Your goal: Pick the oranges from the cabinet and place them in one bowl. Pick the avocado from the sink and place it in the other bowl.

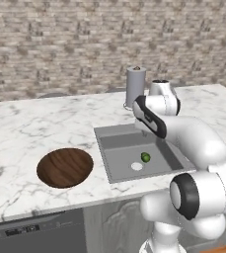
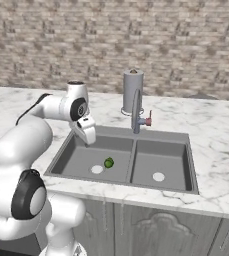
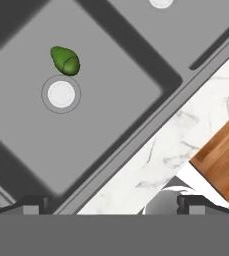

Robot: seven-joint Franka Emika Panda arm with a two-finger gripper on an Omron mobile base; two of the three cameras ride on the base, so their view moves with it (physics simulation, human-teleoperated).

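The gripper (image 3: 111, 205) hangs above the near rim of the sink (image 2: 191, 165), its two dark fingertips (image 3: 33, 204) standing wide apart with nothing between them — one over the basin's edge, the other over the marble counter (image 1: 25, 128). In the right base view the hand (image 2: 86, 129) points down over the near left corner of the left basin. Just beyond it, on the floor of that left basin, lies the avocado (image 3: 65, 60), small and dark green, close beside the round drain (image 3: 61, 94) but not on it; the left base view shows it (image 1: 145, 157) likewise next to the pale drain hole. On the counter to the left of the sink sits the dark brown bowl (image 1: 65, 167), well apart from the avocado. Farther back, the grey faucet (image 2: 136, 112) with its red-marked handle rises behind the divider between the two basins, and behind that stands a grey cylinder (image 2: 132, 90) — a paper towel roll, by the look of it — before the brick wall (image 2: 111, 40).
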